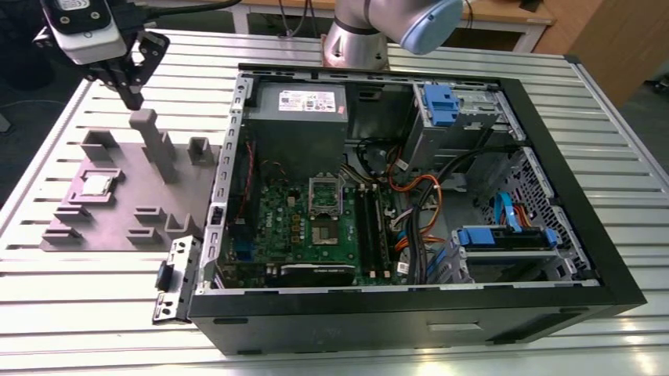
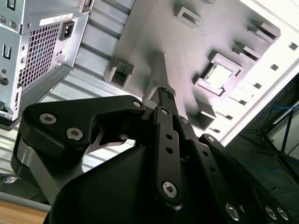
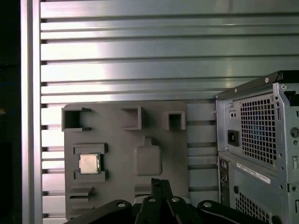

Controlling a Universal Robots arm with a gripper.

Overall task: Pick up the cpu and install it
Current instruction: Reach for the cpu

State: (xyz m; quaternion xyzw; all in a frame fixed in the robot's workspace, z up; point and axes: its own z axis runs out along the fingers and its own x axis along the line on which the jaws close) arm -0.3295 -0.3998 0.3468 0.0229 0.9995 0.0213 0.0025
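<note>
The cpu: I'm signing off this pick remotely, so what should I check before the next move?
1. cpu sits flat in its fixture pocket, top uncovered: ok.
2. gripper empty: ok.
3. gripper open for the pick: not ok, shut.
4. gripper above the cpu: not ok, it hangs near the tall post.
5. computer case open, motherboard exposed: ok.
6. socket free: ok.

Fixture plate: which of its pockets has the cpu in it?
The square framed pocket near the fixture plate's edge at the exterior view's left holds the cpu; the other pockets look empty.
</note>
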